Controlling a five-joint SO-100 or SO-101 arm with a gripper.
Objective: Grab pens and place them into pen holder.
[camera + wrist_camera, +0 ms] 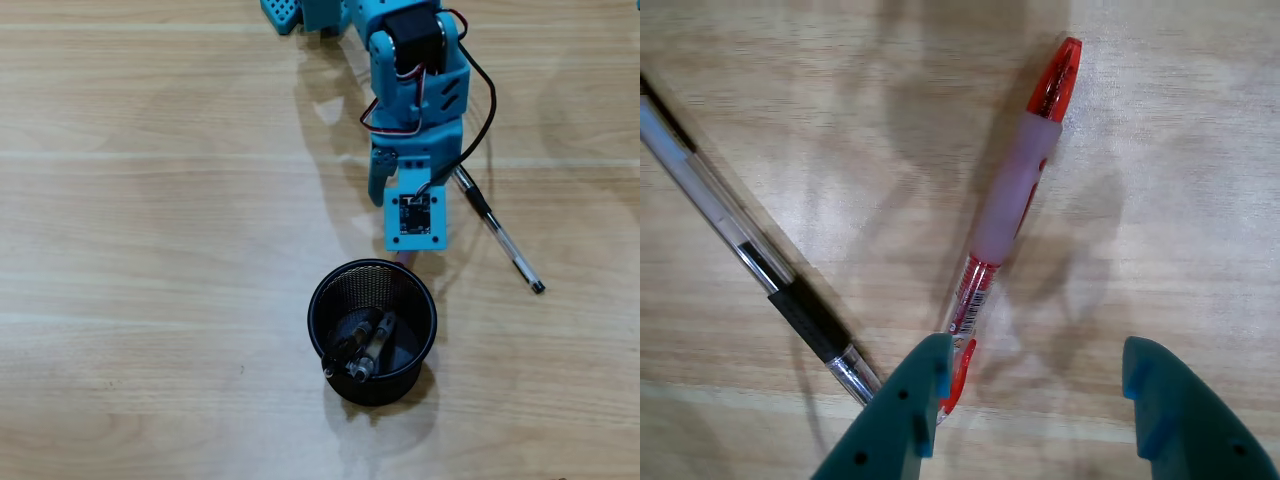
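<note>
We see a pale wood-grain table (150, 250) filling both views. Taking the holder (325, 300) as our landmark in the overhead view: it stands upright, and two pens (365, 345) lie slanted inside it, though the dark mesh makes it hard for us to tell their colours. Just above the holder the blue arm (415, 90) reaches down from the top edge, its wrist hanging close over the holder's far rim. Up and to the right of the holder, a black-and-clear pen (500, 240) lies flat on the table at a slant, its upper end hidden under the arm.

In the wrist view we find the gripper (1035, 385) spread wide, with nothing between its two teal fingers (905, 420). The red pen (1010, 200) lies flat on the table, running from the upper right down to the left finger, where its clip end meets or passes just under that fingertip; the rest of it stretches away beyond the jaws. The black-and-clear pen runs from the upper left down to the outer side of the left finger, outside the jaws.
</note>
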